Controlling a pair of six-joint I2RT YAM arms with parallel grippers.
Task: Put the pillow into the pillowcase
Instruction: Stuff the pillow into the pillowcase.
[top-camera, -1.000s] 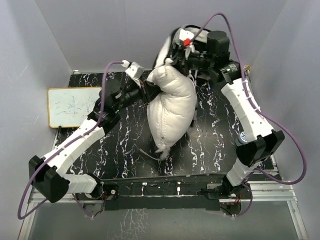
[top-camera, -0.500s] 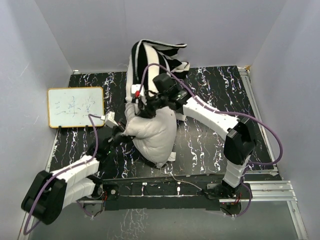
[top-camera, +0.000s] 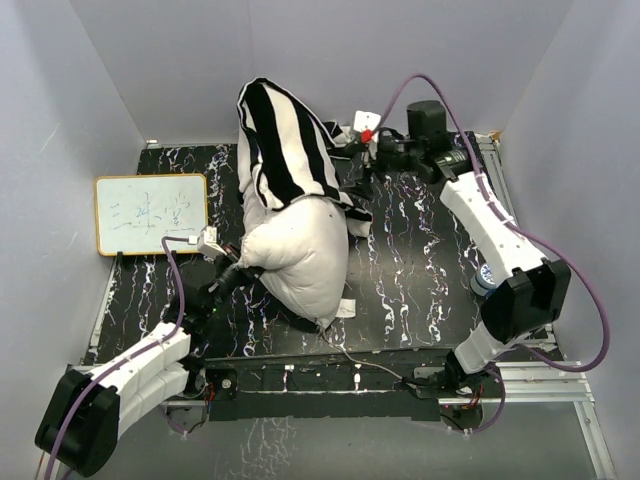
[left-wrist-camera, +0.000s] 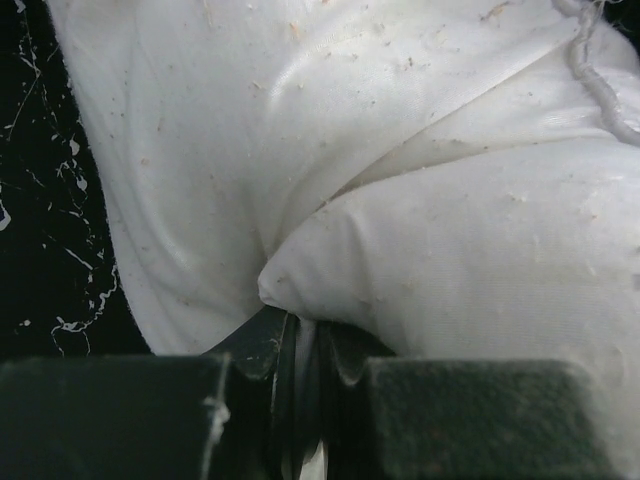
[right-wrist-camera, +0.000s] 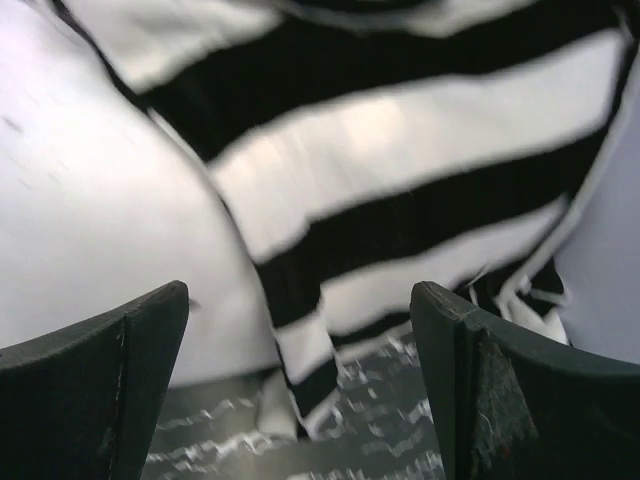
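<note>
Firmly, the left gripper pinches a fold of the pillow at its 9 o'clock edge. The right gripper gapes wide, holding nothing, at 2 o'clock just beside the striped pillowcase, which drapes over the pillow at its 12 o'clock end.

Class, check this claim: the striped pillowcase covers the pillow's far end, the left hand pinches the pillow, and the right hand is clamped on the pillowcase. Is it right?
Not quite. The right hand is open and grips nothing, as the right wrist view shows. The pillowcase does cover the far end of the pillow, and the left hand does pinch the pillow.
</note>
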